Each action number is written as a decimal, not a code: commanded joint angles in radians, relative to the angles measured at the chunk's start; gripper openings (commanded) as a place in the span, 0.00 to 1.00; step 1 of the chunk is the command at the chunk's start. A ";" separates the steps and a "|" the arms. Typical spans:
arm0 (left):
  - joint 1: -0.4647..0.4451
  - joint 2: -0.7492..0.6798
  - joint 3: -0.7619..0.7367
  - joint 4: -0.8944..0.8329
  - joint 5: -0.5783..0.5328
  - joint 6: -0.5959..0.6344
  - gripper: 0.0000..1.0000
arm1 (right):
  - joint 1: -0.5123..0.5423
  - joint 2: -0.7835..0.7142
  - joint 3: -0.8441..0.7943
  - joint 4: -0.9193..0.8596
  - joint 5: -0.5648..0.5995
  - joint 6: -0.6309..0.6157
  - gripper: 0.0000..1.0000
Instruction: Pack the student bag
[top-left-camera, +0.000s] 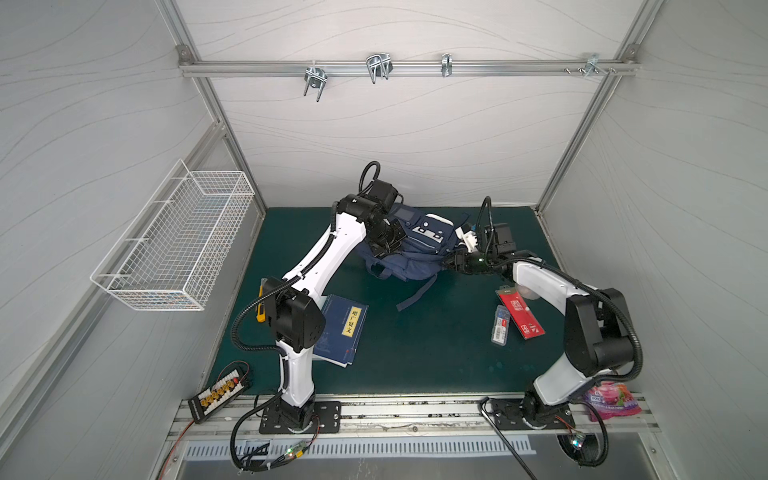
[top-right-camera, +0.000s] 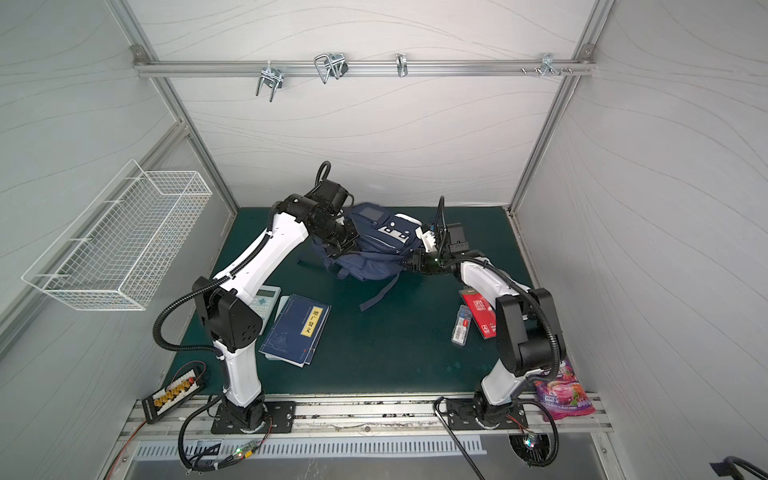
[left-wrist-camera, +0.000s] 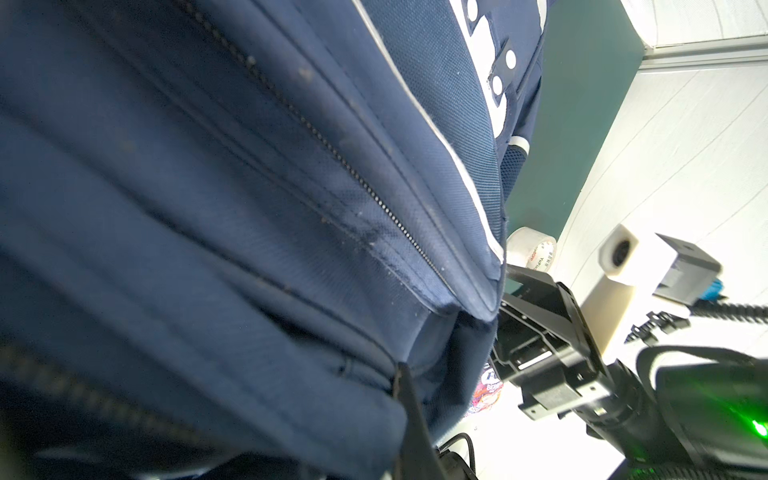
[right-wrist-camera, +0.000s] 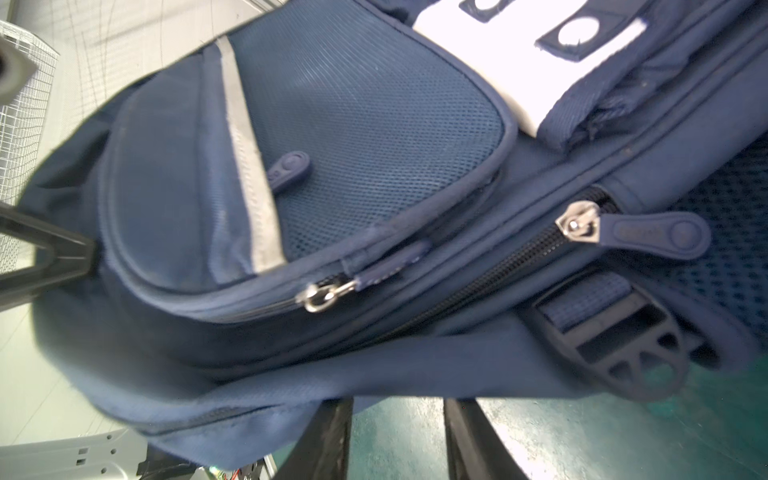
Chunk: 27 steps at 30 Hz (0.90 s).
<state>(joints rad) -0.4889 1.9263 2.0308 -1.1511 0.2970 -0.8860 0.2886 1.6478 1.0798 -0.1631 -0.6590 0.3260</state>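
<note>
The student bag (top-left-camera: 415, 253) lies at the back of the mat (top-left-camera: 415, 357), between both arms. Left gripper (top-left-camera: 384, 246) is clenched, apparently pinching fabric on the bag's left side. Right gripper (right-wrist-camera: 399, 419) is released beneath its other side, holding nothing. Main zipper (right-wrist-camera: 577, 225) looks shut, contents unseen. Wire basket (top-left-camera: 174, 245) shows nothing inside; blue book (top-left-camera: 343, 328) and red pack (top-left-camera: 521, 316) lie outside.

Risk: fabric slips the pinch and the bag slumps; right fingers (right-wrist-camera: 328, 440) snag the strap buckle (right-wrist-camera: 623, 336), not the pull (right-wrist-camera: 652, 237).

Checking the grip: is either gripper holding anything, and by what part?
Left gripper pinches side fabric of the student bag. Right gripper sits at its edge, fingers apart; hold unclear.
</note>
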 joint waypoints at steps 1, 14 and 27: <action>-0.002 -0.043 0.076 0.016 0.039 0.015 0.00 | -0.001 0.044 0.009 0.053 -0.056 0.002 0.38; 0.011 -0.029 0.083 0.014 0.055 -0.001 0.00 | -0.012 0.167 0.042 0.136 -0.233 0.032 0.43; 0.028 -0.041 0.066 0.006 0.053 -0.008 0.00 | -0.016 0.238 0.041 0.312 -0.300 0.134 0.26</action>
<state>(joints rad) -0.4553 1.9263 2.0510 -1.1618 0.3000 -0.8974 0.2672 1.8786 1.1080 0.0757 -0.9527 0.4431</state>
